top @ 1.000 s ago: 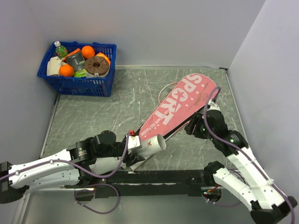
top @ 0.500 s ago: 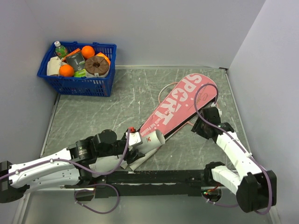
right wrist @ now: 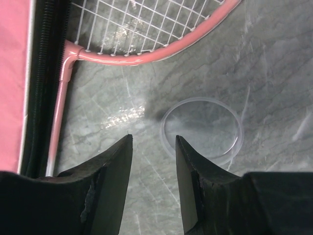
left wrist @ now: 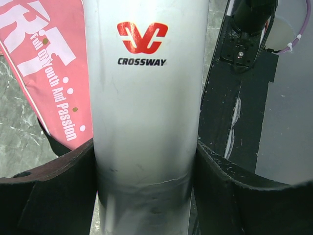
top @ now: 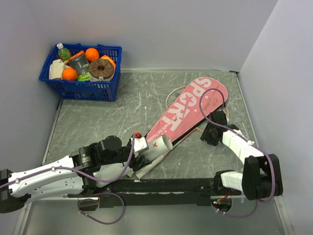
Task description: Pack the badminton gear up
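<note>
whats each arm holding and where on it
Left gripper holds the tube, clamped on its sides, short of the logo. Right gripper holds nothing; its fingers hang apart beside a clear lid.

I see a pink racket bag [top: 190, 108] with white lettering and a silvery-white tube [left wrist: 146, 112] bearing a red logo. The racket [right wrist: 146, 59] has a pink frame and white strings, over the grey-veined table [right wrist: 274, 63].

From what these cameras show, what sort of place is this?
Probably a robot test cell: a grey marbled table boxed in by pale panels, a left arm and a right arm mounted at its near edge, and props, a blue grocery basket and a pink racket bag.
</note>
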`<control>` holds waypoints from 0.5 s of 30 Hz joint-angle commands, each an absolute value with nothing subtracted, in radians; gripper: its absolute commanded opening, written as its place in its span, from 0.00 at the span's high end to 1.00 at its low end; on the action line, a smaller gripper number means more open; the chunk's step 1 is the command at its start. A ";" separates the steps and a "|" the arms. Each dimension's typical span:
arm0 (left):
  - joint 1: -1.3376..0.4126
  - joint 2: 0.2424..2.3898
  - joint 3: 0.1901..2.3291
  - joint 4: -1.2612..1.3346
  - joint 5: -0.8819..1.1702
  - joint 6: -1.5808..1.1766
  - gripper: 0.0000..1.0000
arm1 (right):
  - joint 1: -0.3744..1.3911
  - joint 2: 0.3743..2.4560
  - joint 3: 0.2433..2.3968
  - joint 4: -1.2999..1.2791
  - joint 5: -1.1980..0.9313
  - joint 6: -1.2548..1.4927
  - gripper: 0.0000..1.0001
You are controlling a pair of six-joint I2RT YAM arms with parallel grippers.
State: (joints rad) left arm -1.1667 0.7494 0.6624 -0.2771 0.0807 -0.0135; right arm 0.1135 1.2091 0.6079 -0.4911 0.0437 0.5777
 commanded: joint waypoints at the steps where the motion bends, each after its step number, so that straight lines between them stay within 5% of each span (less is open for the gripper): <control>1: -1.170 0.729 0.710 -0.250 0.074 -0.023 0.99 | 0.107 1.235 0.623 -0.457 0.080 0.551 0.53; 15: -1.170 0.721 0.709 -0.252 0.077 -0.025 0.99 | 0.106 1.319 0.647 -0.449 0.060 0.555 0.62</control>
